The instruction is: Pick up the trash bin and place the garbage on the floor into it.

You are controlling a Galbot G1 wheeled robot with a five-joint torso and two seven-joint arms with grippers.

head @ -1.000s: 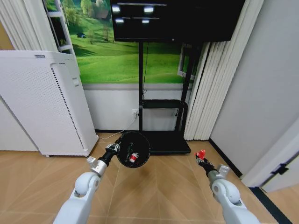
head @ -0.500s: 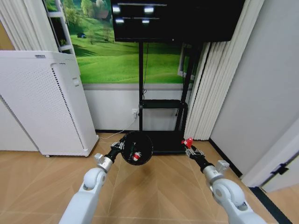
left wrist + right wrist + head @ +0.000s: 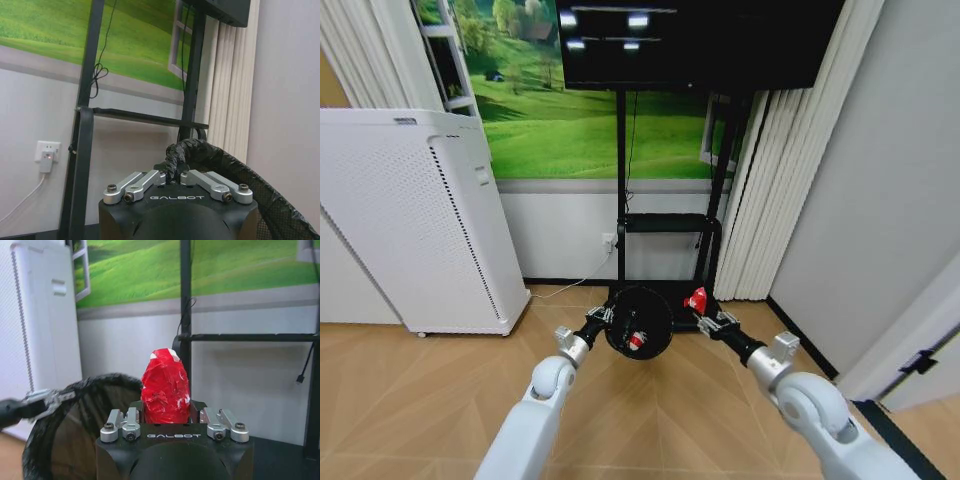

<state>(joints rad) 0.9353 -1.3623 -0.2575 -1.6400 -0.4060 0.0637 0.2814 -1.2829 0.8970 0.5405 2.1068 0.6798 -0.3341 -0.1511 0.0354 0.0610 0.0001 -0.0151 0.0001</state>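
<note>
Bin [image 3: 638, 322] held off the floor in front of the TV stand [image 3: 665, 230], tipped over so its mouth faces back toward the robot and its long axis runs at a slant, bottom end toward the stand. Its black liner is bunched over the rim, and the left gripper [image 3: 601, 318] has its fingers pinched on that rim at the bin's left edge; from the left wrist you see the folded liner caught between the fingers [image 3: 150, 177]. Inside the bin lies a small red-and-white scrap [image 3: 636, 341], low against the wall nearest the floor.

Just to the right of the bin, the right gripper [image 3: 703, 312] holds a red packet [image 3: 696, 299], crumpled, with white patches near its top. The packet stands upright out of the fingers, long axis roughly vertical, its upper end well clear of the fingertips; the fingers are about half open around its lower part. It sits near the bin's rim on the right side, level with the rim's upper edge, not inside the mouth. From the right wrist the packet [image 3: 166, 390] shows in front of the stand's shelf, with the bin's open mouth [image 3: 75, 430] beside it and the left gripper [image 3: 47, 398] on the far rim.

Both arms reach forward toward the stand. A white perforated appliance [image 3: 410, 220] stands well to the left of the stand, against the wall.
</note>
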